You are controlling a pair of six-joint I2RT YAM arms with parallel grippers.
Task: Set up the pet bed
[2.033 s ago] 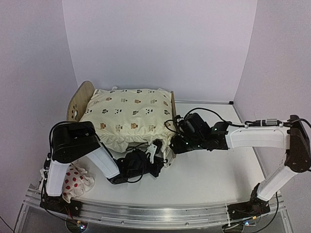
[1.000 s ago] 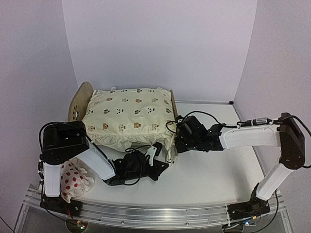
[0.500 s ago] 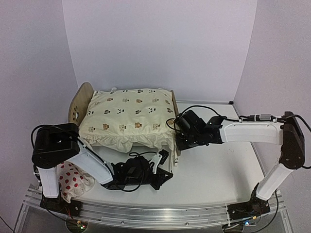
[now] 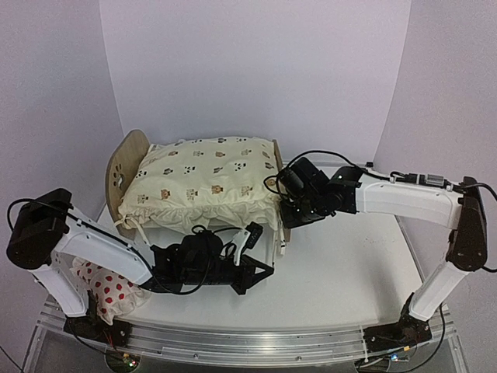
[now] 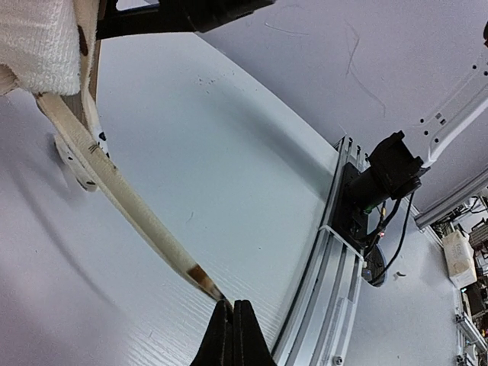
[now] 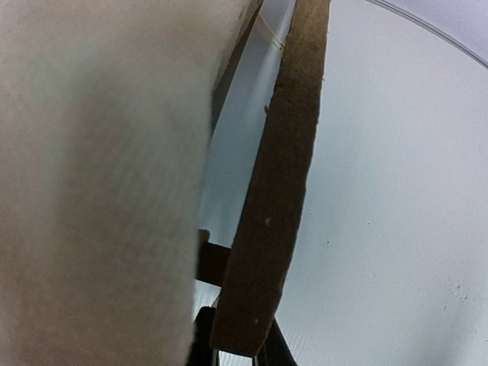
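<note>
Pet bed [image 4: 123, 172]: on the table [image 4: 349, 272], left of centre, towards the back. Rounded headboard at the far left, flat footboard near table centre. Cream animal-print cushion [image 4: 202, 183] lies on top of the frame, covering the base.

Right hand [image 4: 284, 224]: at the footboard. Wrist view shows the board's edge [image 6: 282, 152] pinched between nearly closed fingers.

Left hand [image 4: 268, 269]: fully closed, holding the end of a cream fabric tie, low over the table in front of the bed. Fingertips [image 5: 232, 332] pinch the end of the tie, pulled taut.

Red-spotted white pillow [image 4: 112, 289]: near-left table corner, well apart from the bed.
</note>
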